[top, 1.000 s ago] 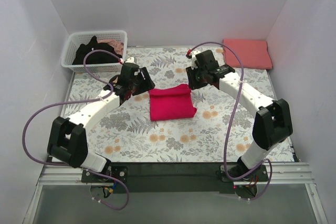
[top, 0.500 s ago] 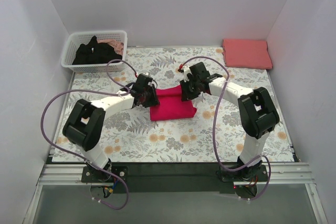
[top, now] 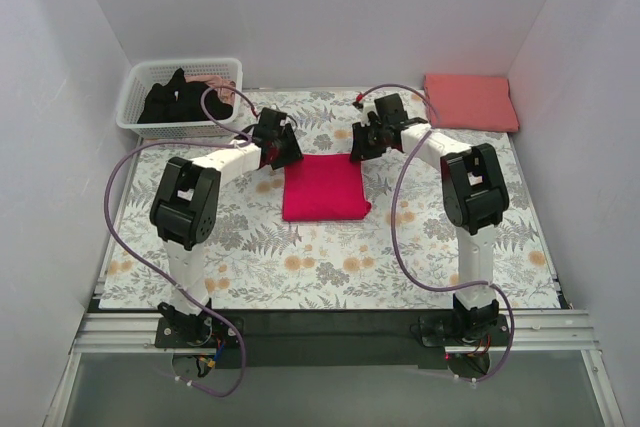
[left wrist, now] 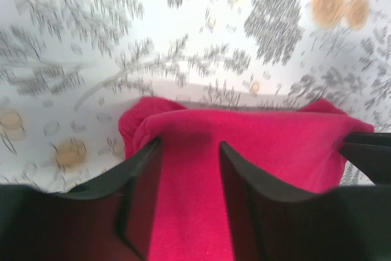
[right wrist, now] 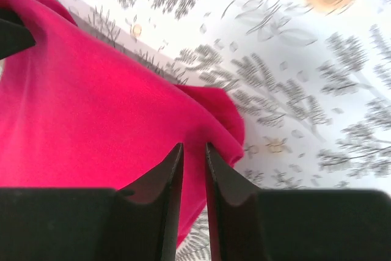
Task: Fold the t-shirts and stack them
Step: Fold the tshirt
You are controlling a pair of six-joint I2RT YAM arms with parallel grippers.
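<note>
The crimson-magenta t-shirt [top: 322, 189] lies folded in a rough square on the floral cloth at mid-table. My left gripper [top: 285, 150] is at its far left corner, my right gripper [top: 362, 145] at its far right corner. In the left wrist view the fingers [left wrist: 143, 175] stand partly apart with crimson fabric [left wrist: 189, 200] filling the gap. In the right wrist view the fingers [right wrist: 168, 181] are nearly together on a fold of the shirt [right wrist: 91, 120]. The salmon-pink t-shirt [top: 470, 101] lies folded at the back right. The black t-shirt [top: 180, 102] is bunched in the basket.
The white lattice basket [top: 135, 87] stands at the back left corner with a bit of pink cloth beside the black shirt. The floral-print cloth [top: 300, 277] covers the table. White walls close in the left, back and right sides.
Both grippers came down onto the shirt's far corners, then moved with them toward the back. The rolled far edge has been drawn out flat and the shirt has shifted slightly farther back.
</note>
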